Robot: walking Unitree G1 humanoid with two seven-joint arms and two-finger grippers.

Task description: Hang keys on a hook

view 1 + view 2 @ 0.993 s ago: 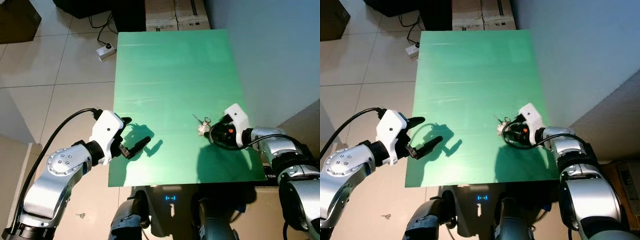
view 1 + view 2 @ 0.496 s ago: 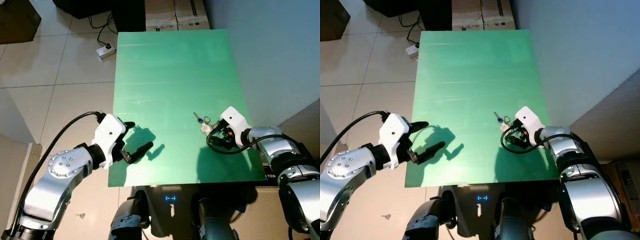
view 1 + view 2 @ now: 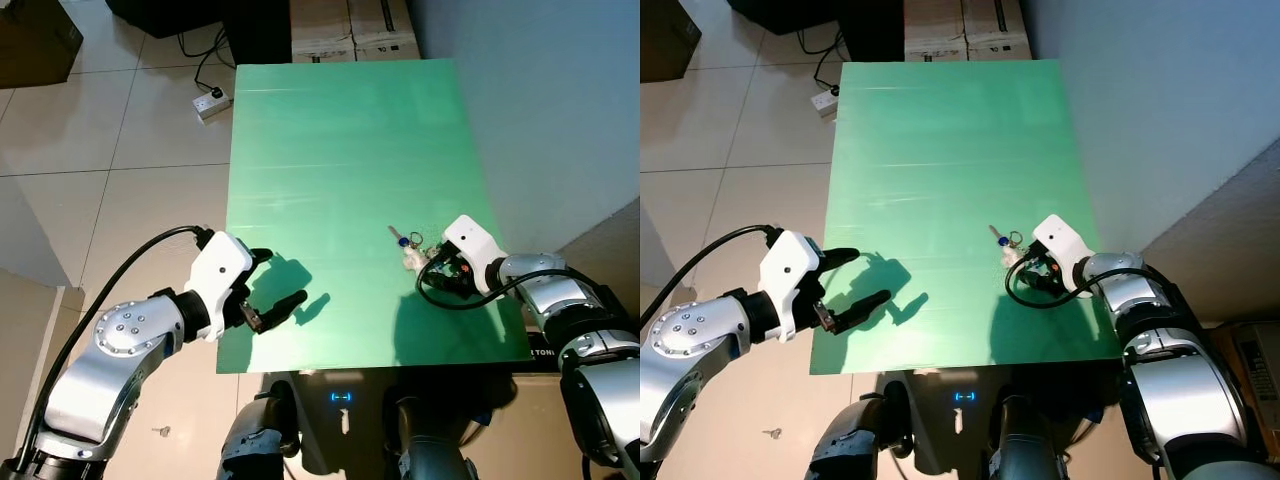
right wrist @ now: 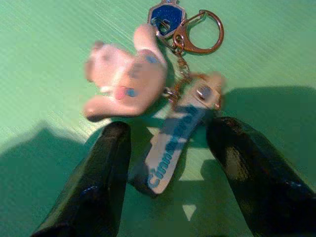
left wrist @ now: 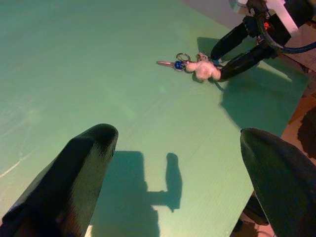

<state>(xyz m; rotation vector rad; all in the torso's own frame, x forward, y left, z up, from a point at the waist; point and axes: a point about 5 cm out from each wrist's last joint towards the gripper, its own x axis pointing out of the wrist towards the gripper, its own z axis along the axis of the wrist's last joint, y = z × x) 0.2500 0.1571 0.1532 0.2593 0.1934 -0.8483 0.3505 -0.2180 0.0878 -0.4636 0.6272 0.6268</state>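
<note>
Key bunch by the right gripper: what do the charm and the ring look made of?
The charm looks like soft matte rubber or plastic: pale, rounded, no glint. The ring looks like thin polished metal, with a coppery sheen. Both lie on the green table ahead of the right gripper.

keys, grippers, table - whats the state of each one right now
keys: lying flat on the table, not lifted, strap between the right gripper's fingers
pale figure charm: on the table, attached to the keys
right gripper: open, fingers low at the table either side of the key strap
left gripper: open, holding nothing, over the table's near left edge
green table: flat, carrying the keys
</note>
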